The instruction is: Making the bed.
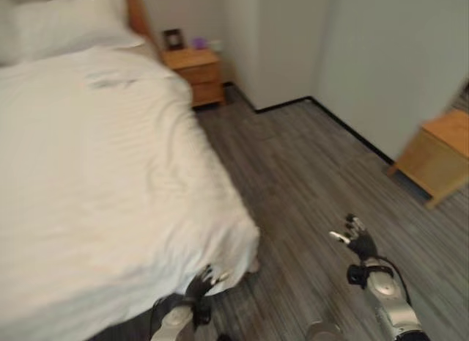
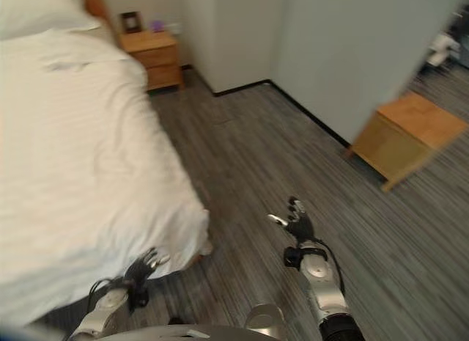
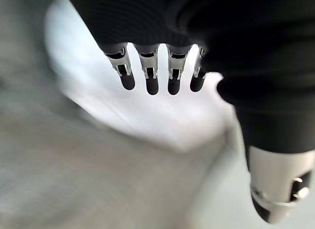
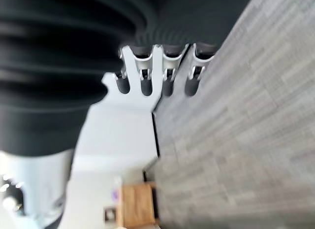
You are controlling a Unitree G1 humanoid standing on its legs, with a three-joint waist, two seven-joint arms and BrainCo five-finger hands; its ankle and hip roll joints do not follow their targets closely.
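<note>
Bed [image 1: 44,297]: white duvet [image 1: 95,172] spread nearly smooth, pillow [image 1: 66,22] at head; foot corner [image 1: 238,257] hangs loose. Left hand [image 1: 201,282] at that corner, fingers relaxed, empty. Right hand [image 1: 357,238] spread above floor [image 1: 308,165]. Judged mostly done; corner left

duvet [image 1: 95,172]: white matt cloth (faintly striped) | nightstand [image 1: 196,73]: wood | floor [image 1: 308,172]: grained planks

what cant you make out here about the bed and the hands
- Left hand at the white duvet corner: contact unclear in the left eye view; left wrist view is blurred.
- Bed's far side: cut off by the eye views' left edge.
- Small items on the nightstand: too small to identify.
- Right hand: open above the floor, holding nothing.
</note>
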